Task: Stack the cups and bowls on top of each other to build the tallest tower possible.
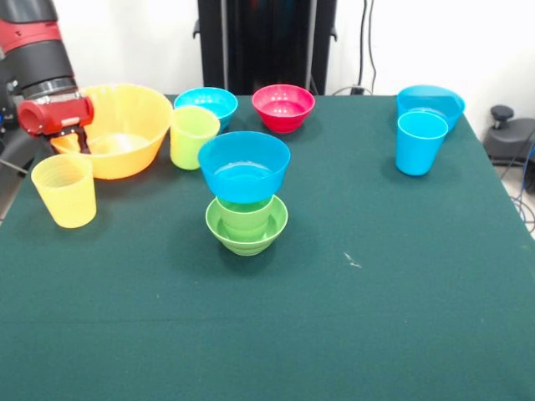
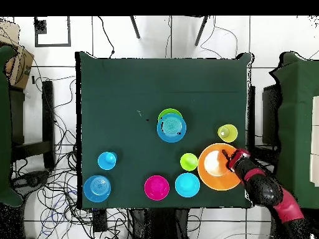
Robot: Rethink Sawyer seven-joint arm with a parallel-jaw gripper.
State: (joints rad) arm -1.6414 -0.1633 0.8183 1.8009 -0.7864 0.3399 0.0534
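Counting four cups [image 1: 63,190], six bowls [image 1: 283,107]; gripper [image 1: 71,140] over orange bowl [image 1: 125,129], jaws' state unclear.

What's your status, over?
Gripper over orange bowl, grip unclear. Tower: green bowl, green cup, blue bowl on top. Nothing blocking it.

Bright, even light — soft shadows beneath pieces, sharp focus.

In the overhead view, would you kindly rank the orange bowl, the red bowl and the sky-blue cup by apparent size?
1. Orange bowl, clearly largest.
2. Red bowl.
3. Sky-blue cup, smallest.
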